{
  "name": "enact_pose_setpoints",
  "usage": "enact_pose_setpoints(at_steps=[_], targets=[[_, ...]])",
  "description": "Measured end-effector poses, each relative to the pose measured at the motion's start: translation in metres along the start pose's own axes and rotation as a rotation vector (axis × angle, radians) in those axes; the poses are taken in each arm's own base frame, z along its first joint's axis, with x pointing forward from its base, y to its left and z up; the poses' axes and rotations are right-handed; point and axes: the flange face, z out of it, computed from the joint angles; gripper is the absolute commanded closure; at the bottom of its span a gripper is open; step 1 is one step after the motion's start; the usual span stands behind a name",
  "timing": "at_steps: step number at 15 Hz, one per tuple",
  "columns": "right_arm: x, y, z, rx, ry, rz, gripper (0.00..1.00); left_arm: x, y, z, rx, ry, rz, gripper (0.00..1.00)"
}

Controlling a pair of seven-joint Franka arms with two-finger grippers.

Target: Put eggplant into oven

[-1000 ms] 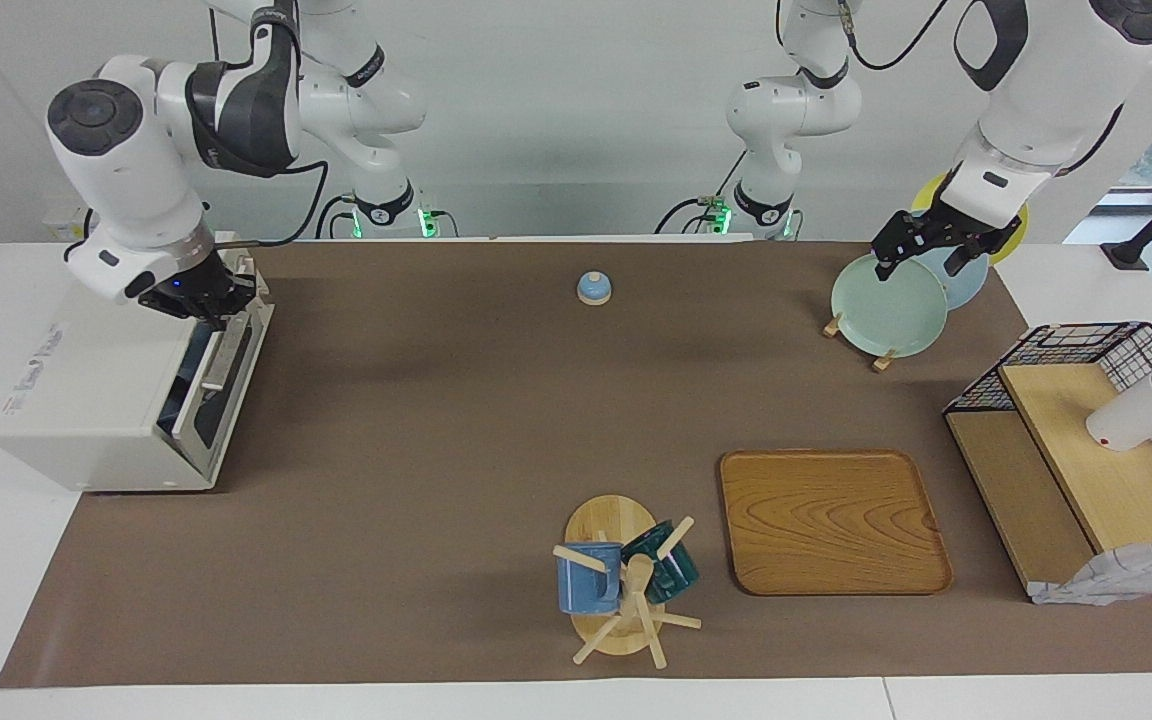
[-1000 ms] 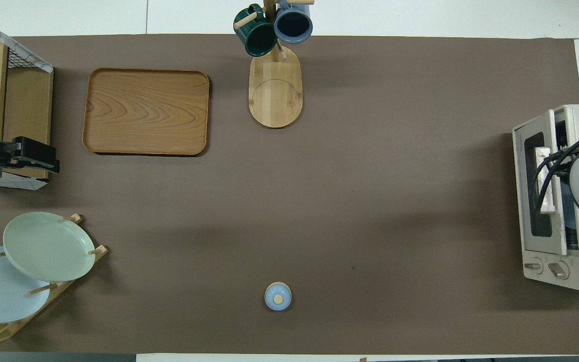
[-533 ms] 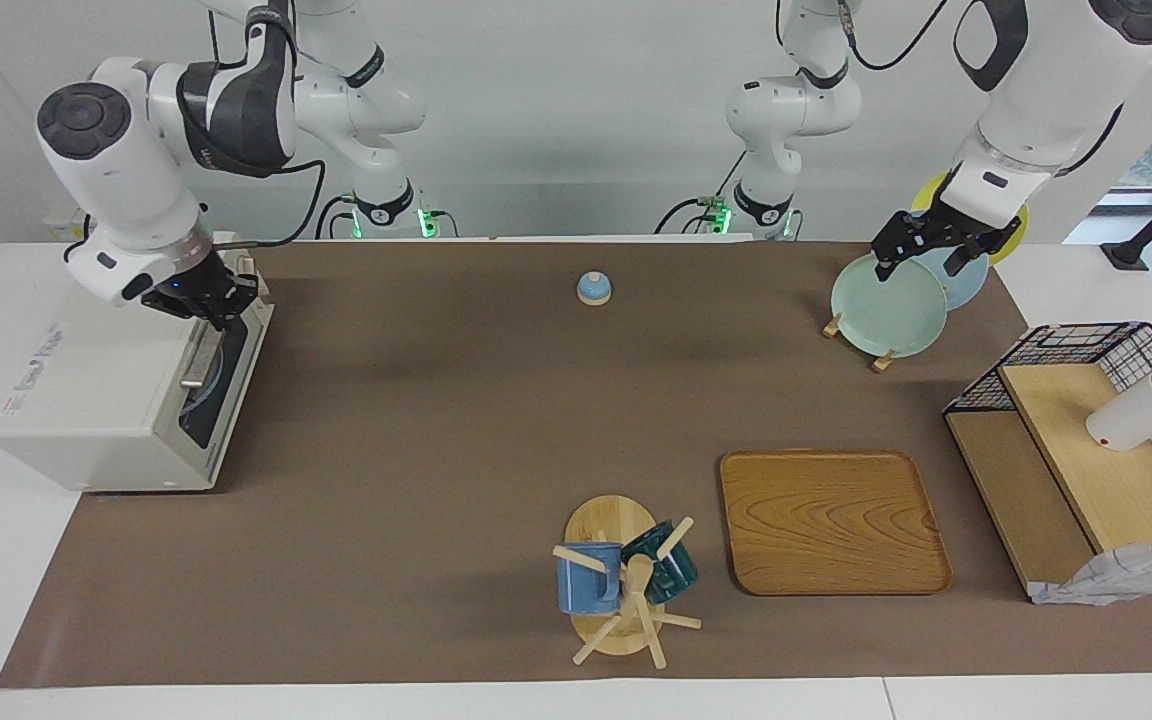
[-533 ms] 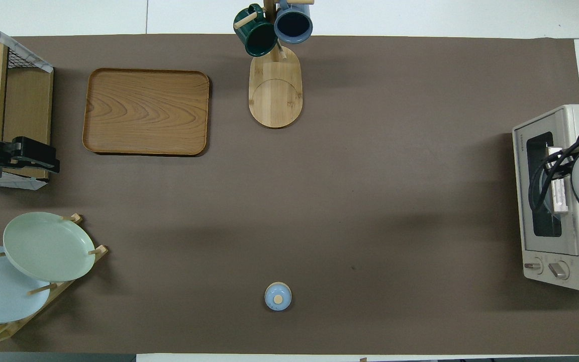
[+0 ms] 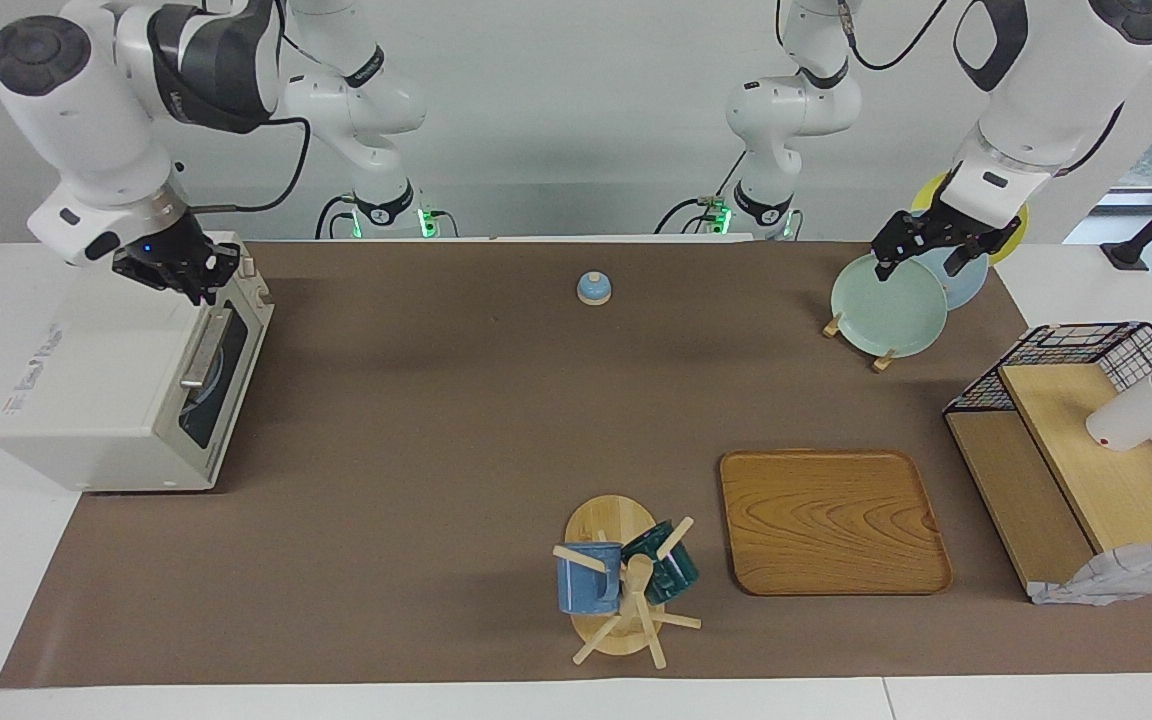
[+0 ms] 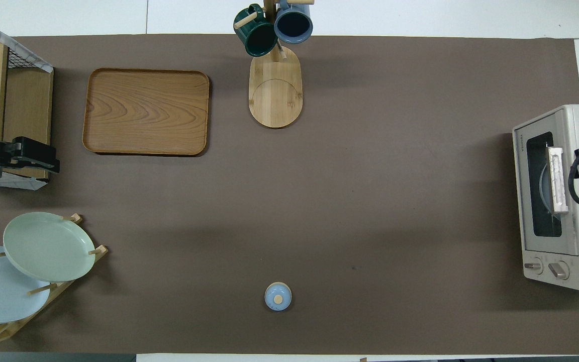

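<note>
The oven (image 5: 126, 395) sits at the right arm's end of the table, and it is the thing to find everything else by. Its door is shut. The metal handle (image 6: 557, 179) lies flat across the dark glass. Something round and pale blue shows through the glass, maybe a plate, but the glass is too dark to be sure. The eggplant is not in sight anywhere on the table, so I cannot tell where it is.

The right gripper (image 5: 181, 272) hangs in the air just over the top edge of the oven, close above the handle and not touching it. It holds nothing. I cannot tell if its fingers are apart or together.

The left gripper (image 5: 931, 245) is well away from the oven, at the left arm's end of the table. It waits near the plate rack (image 6: 43, 281), by the corner of the wire shelf. Its fingers are spread apart and they hold nothing.

Between the oven and the plate rack stands a little blue bell (image 5: 594, 288), near the robots. The mug stand (image 5: 621, 590) and the wooden tray (image 5: 831, 520) are farther from the robots than the oven. The wire shelf (image 5: 1076, 450) stands just beside the tray, well away from the oven.
</note>
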Motion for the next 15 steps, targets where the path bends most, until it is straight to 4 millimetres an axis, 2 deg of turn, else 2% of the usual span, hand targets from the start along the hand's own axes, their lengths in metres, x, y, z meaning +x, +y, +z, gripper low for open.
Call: enact_pose_setpoints(at_steps=[3,8,15], targets=[[-0.003,-0.003,0.004,0.007,-0.036,0.039,0.0,0.0,0.0,0.0,0.0,0.0,0.0,0.0],[-0.008,-0.021,-0.008,0.002,-0.015,0.031,0.0,0.0,0.0,0.0,0.0,0.0,0.0,0.0],[-0.013,-0.015,-0.014,0.002,0.009,0.042,0.0,0.0,0.0,0.0,0.0,0.0,0.0,0.0]])
